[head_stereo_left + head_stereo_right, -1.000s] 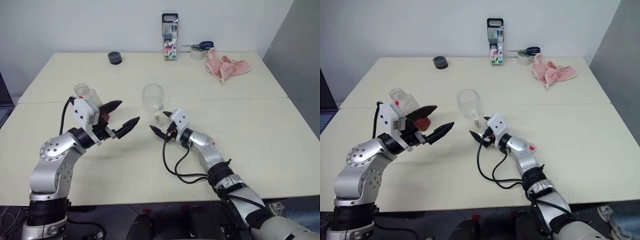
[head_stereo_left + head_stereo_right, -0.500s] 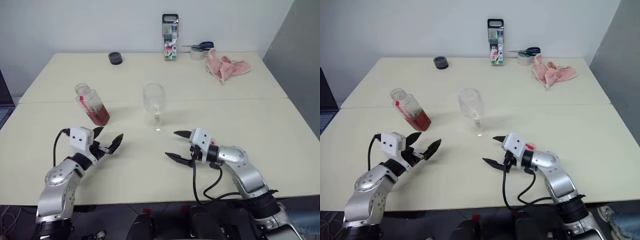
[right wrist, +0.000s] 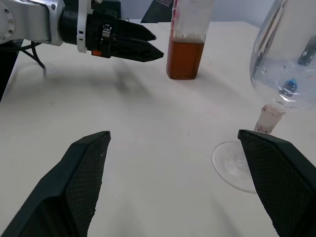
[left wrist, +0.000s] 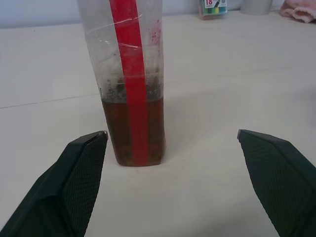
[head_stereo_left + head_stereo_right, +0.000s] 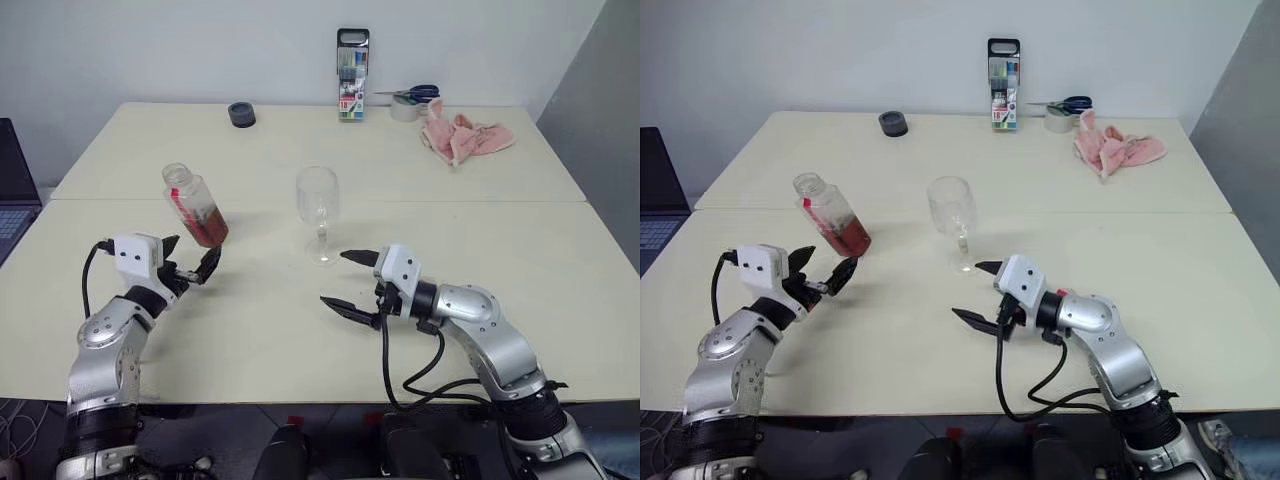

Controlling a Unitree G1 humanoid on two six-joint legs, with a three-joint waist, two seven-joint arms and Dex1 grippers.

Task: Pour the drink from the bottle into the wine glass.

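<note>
Worktop (image 5: 480,230), cream, bearing wine glass (image 5: 318,212) near its centre. Bottle (image 5: 196,206) left of the glass, uncapped, upright, drink (image 5: 207,228) in its lower part. Left pincer (image 5: 188,268) spread, just before the bottle, apart from it. Right pincer (image 5: 345,282) spread, before the glass, holding nothing.

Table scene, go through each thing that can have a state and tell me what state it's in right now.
bottle: upright on the table, uncapped, about a third full of drink
wine glass: upright, empty
left gripper: open, holding nothing
right gripper: open, holding nothing
marker case: standing upright
pink cloth: crumpled
</note>
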